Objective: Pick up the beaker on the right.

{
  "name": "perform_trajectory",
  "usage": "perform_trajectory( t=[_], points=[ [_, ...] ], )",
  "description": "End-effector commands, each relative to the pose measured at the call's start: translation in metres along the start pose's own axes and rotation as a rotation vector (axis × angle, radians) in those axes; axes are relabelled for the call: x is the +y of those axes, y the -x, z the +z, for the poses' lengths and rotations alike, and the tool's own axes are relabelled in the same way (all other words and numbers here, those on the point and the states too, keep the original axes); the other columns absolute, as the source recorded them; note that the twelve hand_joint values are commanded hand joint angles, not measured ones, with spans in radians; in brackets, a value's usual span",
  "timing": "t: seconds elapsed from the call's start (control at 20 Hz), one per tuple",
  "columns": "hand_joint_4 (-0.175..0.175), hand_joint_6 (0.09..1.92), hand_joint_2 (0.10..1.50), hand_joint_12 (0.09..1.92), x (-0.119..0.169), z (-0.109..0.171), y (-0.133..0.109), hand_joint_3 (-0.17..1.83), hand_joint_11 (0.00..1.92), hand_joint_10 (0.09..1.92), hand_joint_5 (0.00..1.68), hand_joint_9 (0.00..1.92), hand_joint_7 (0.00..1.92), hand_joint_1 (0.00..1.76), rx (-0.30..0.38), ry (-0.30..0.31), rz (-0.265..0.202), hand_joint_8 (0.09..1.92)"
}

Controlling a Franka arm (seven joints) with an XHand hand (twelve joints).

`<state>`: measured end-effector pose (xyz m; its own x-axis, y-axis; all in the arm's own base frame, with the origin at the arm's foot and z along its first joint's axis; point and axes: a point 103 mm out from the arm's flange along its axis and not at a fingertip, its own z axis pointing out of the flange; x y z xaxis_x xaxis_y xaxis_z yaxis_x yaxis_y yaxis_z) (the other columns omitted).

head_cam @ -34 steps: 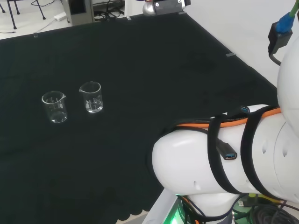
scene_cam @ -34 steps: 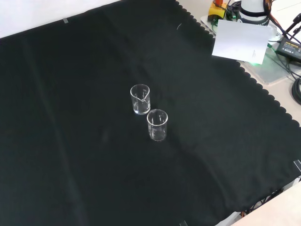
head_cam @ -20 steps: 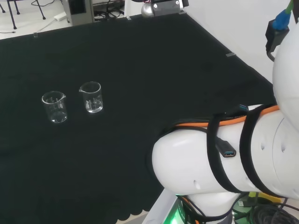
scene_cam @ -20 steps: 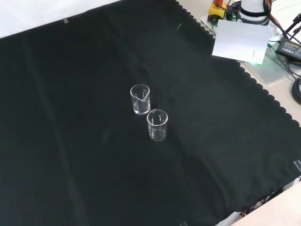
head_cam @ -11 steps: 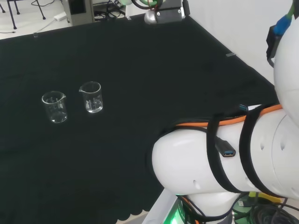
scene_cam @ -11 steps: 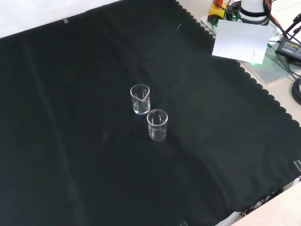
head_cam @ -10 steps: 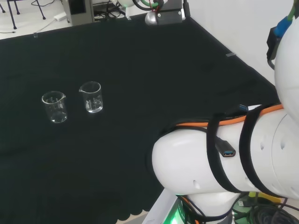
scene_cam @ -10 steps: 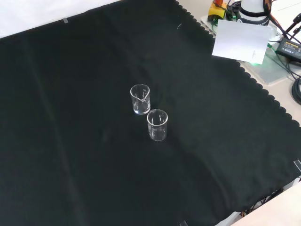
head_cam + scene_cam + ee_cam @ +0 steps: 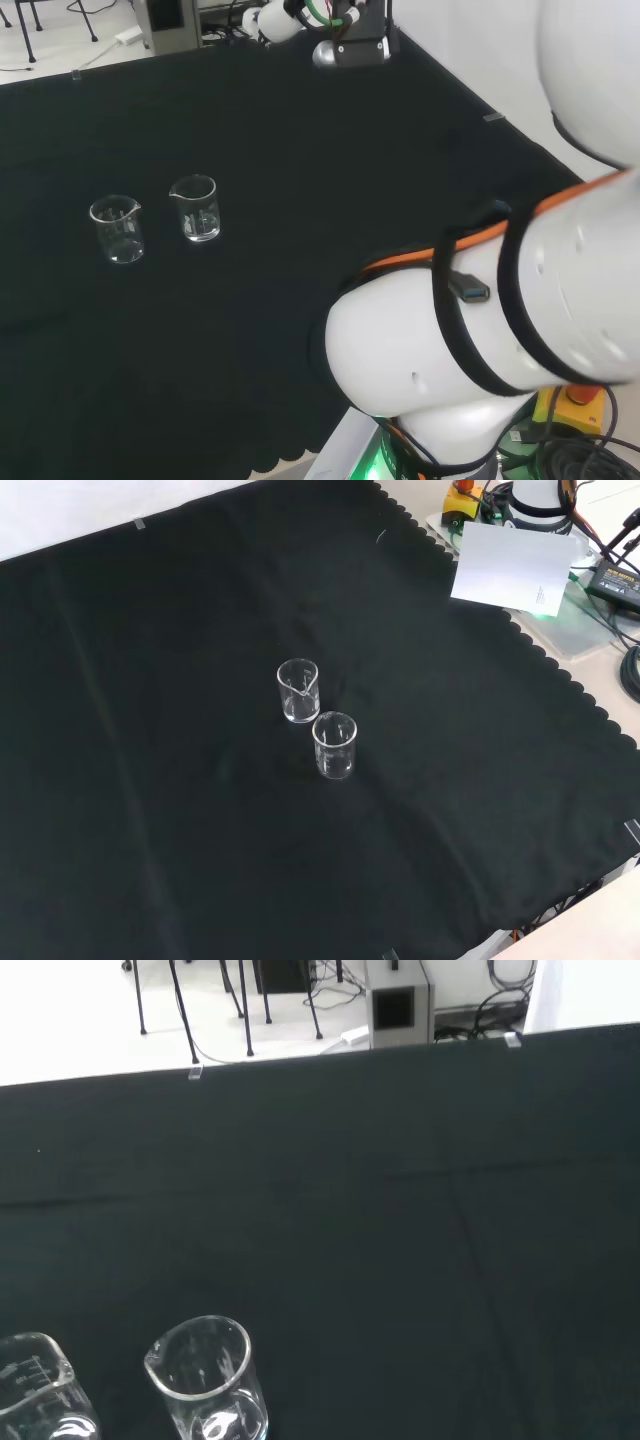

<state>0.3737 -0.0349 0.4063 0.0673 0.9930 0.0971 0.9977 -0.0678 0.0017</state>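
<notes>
Item 1. The robot's black and white hand (image 9: 272, 20): in the head view we are seeing part of it at the cloth's far edge, about twelve o'clock, well apart from the glassware. We cannot tell whether it is spread or closed.

Item 2. The small clear glass beaker with a pouring spout (image 9: 195, 208) (image 9: 298, 690) (image 9: 205, 1375), the right-hand one in the head view: it is standing upright on the black cloth (image 9: 330, 150), at roughly seven o'clock from the hand. It looks empty. We are judging it light, rigid, slippery and breakable. The hold should go round the mid-wall, below the flared rim.

Item 3. A second clear glass beaker (image 9: 118, 229) (image 9: 335, 745) (image 9: 35, 1395): it is standing just beside the first, at nine o'clock of it in the head view and not touching. We are treating it as the one thing to avoid knocking.

Item 4. The arm's large white links (image 9: 480, 330): they are sitting at five o'clock in the head view. Nothing is lying between hand and target.
</notes>
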Motion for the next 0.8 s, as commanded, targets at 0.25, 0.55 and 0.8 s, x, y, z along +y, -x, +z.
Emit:
perform_trajectory(
  t=[0.25, 0.55, 0.8],
  points=[
    [-0.015, 0.09, 0.66, 1.21, 0.074, 0.076, 0.036, 0.68, 0.0, 0.65, 0.29, 0.32, 0.23, 0.73, 0.085, -0.064, -0.058, 0.57],
    [-0.016, 0.09, 0.63, 1.21, 0.085, 0.11, 0.037, 0.68, 0.0, 0.65, 0.27, 0.32, 0.21, 0.74, 0.126, -0.114, -0.089, 0.57],
    [-0.016, 0.09, 0.61, 1.2, 0.089, 0.132, 0.03, 0.68, 0.0, 0.65, 0.25, 0.31, 0.2, 0.74, 0.168, -0.144, -0.122, 0.56]
  ],
)
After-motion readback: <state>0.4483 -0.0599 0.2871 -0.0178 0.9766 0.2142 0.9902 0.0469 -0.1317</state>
